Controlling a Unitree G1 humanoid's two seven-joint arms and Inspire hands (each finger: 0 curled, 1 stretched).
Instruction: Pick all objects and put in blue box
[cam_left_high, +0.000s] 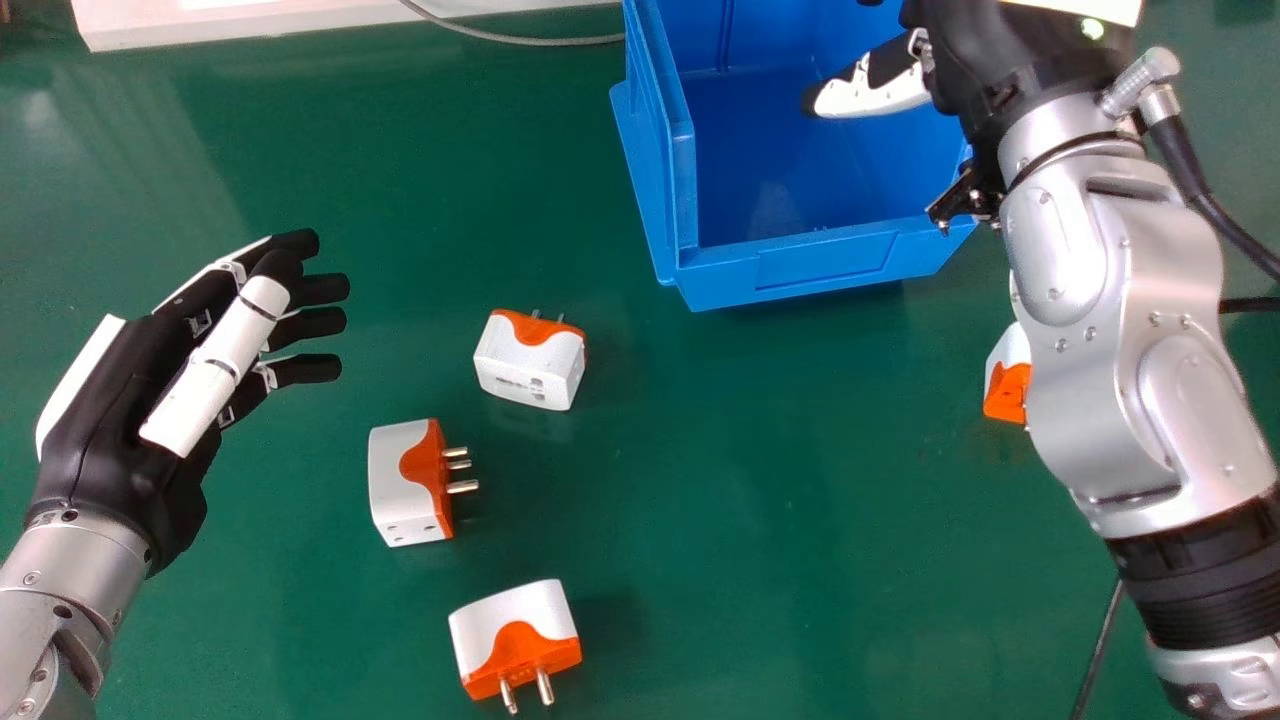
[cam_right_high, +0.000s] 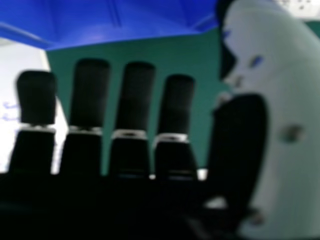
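Above the blue box (cam_left_high: 800, 150) is my right hand (cam_left_high: 875, 92), its thumb over the box's interior. In the right hand view the right hand (cam_right_high: 134, 97) has straight, spread fingers with nothing between them and the thumb; a blue wall of the box (cam_right_high: 135, 22) lies beyond. My left hand (cam_left_high: 115, 420) is open over the table's left side, touching no adapter. A white-and-orange adapter (cam_left_high: 530, 365) lies front-left of the box, a second adapter (cam_left_high: 405, 485) nearer, and a third adapter (cam_left_high: 515, 640) nearest. Another adapter (cam_left_high: 1006, 378) is partly hidden by my right forearm.
The green table (cam_left_high: 760, 450) extends around the box and adapters. A white panel (cam_left_high: 300, 18) runs along the far left edge, with a grey cable (cam_left_high: 520, 40) beside it. Black cables (cam_left_high: 1100, 640) lie at the right, near my right forearm.
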